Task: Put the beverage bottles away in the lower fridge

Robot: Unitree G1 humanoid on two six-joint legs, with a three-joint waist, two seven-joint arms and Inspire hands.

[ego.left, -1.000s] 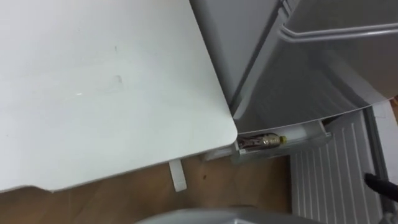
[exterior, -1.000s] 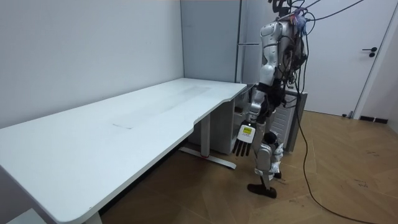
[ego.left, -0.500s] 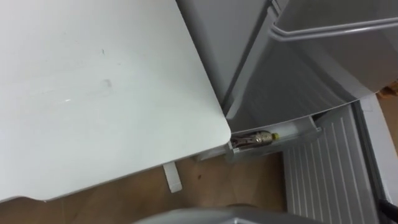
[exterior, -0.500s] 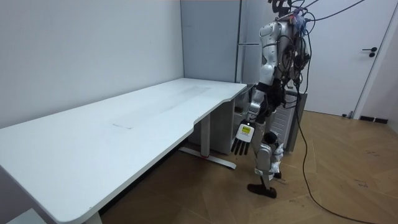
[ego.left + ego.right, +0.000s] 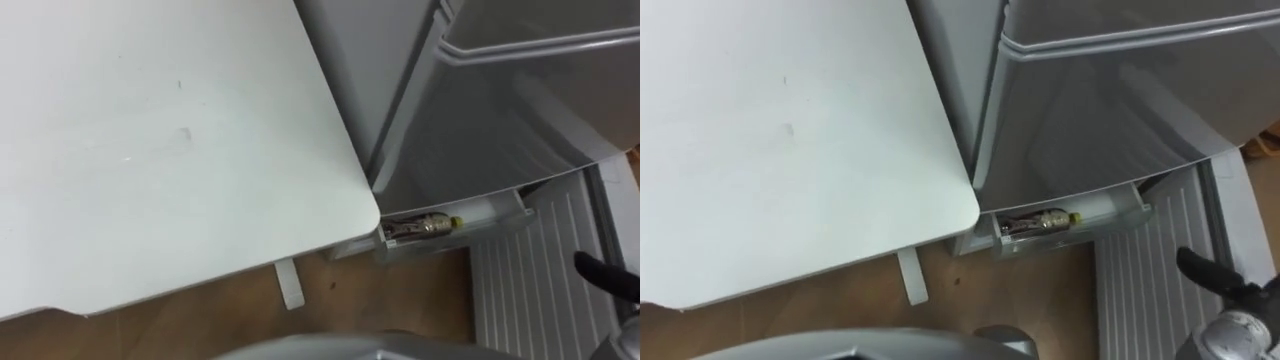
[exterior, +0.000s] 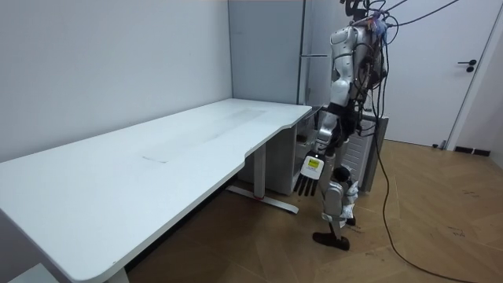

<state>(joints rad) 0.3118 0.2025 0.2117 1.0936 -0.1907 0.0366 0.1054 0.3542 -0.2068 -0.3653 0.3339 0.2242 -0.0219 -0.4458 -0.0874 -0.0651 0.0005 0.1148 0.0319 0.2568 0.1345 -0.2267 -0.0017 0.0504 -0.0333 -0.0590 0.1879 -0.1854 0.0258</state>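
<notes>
Stands upright at the far end of the white bench, close against the grey fridge, on a wood floor. Lets the left hand hang low beside the leg, just off the bench's end, with fingers straight, pointing down and holding nothing. Has the right hand at the lower right of the eye views, dark against a pale ribbed panel; cannot tell whether open or closed.

Looks down past the bench's rounded corner to a white tray jutting out under the fridge's grey front. Sees one drink there: a bottle lying on its side along the tray, yellow cap toward the right, darker end toward the bench. Finds the tray just beside the bench corner, between it and the ribbed panel. Keeps the right hand well apart from the drink, lower and further right. Notes a white bench foot on the floor below the corner.
</notes>
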